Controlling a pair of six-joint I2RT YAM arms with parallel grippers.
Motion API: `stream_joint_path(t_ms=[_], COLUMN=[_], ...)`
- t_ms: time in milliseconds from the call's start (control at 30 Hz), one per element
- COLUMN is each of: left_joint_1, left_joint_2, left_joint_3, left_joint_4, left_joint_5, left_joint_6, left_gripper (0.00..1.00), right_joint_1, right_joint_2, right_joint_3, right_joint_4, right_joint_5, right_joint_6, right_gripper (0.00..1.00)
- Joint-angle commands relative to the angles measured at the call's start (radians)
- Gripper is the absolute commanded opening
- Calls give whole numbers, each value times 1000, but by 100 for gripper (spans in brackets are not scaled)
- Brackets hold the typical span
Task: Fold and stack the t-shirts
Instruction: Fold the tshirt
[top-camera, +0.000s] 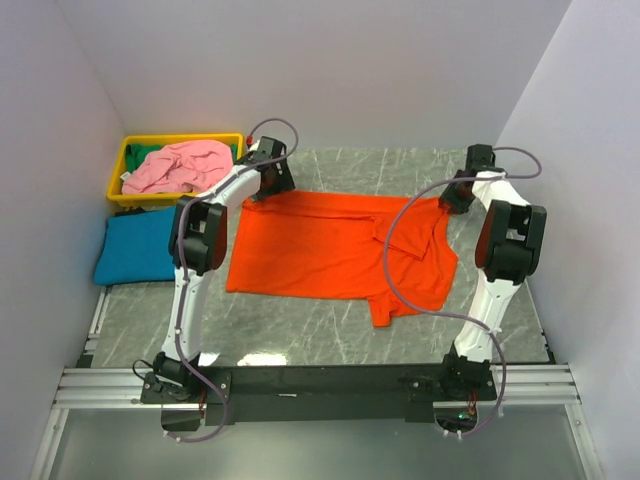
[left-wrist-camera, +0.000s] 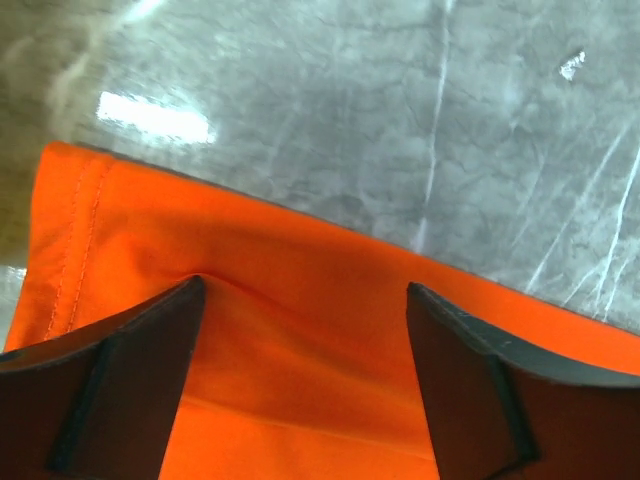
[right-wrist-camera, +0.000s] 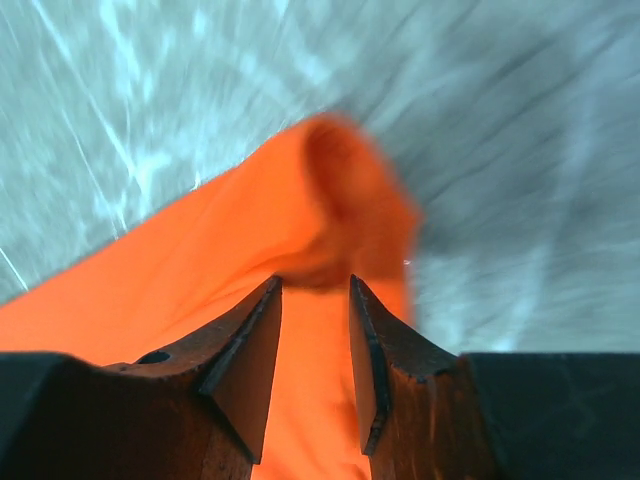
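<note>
Lying spread across the middle of the marbled tabletop (top-camera: 330, 325), the orange t-shirt (top-camera: 320, 250) is mostly flat, with its right part folded over itself and one sleeve poking toward the near edge. Both arms reach to its far edge, one at each corner.

The left fingers (left-wrist-camera: 130, 350) stand wide apart at the far left corner. Both tips touch the cloth, which runs flat between them, with a small pucker at the left tip; the stitched hem shows just outside that finger.

The right fingers (right-wrist-camera: 245, 360) are drawn close together at the far right corner, with orange cloth lying loose beneath the narrow gap. A bunched fold of the shirt bulges just beyond the tips, though that view is blurred.

The teal t-shirt (top-camera: 135, 248) lies folded at the left edge of the tabletop, just beside the orange one. Behind it, the pink t-shirt (top-camera: 180, 165) sits crumpled in the yellow tray (top-camera: 118, 170).
</note>
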Motion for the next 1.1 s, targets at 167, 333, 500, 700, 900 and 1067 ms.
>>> stream_joint_path(t_ms=[167,333,500,700,900,1067], left_joint_1=[15,-30,-43,-24,39,55], left_joint_2=[-234,-490,-745,-975,-1032,-977], left_joint_3=[-52,-257,-553,-943,-1150,-1177], left_joint_4=[-5,-17,-65,-45,16,12], left_joint_5=[15,-25,-60,-77,-46,-48], left_joint_6=[9,5,-48,-91,-134,-166], left_gripper=[98,97,95,95,91,82], right_joint_1=[-9,5,37,41,41,38], right_joint_2=[-294,-544,-822,-1051,-1098,-1082], right_joint_3=[-65,-383,-689,-905,-999,-1008], right_joint_4=[-32,-6,28,14,8,10], right_joint_5=[14,1,14,50,56,91], right_joint_6=[-22,19,60,73,64,56], right_gripper=[46,54,57,59,59,57])
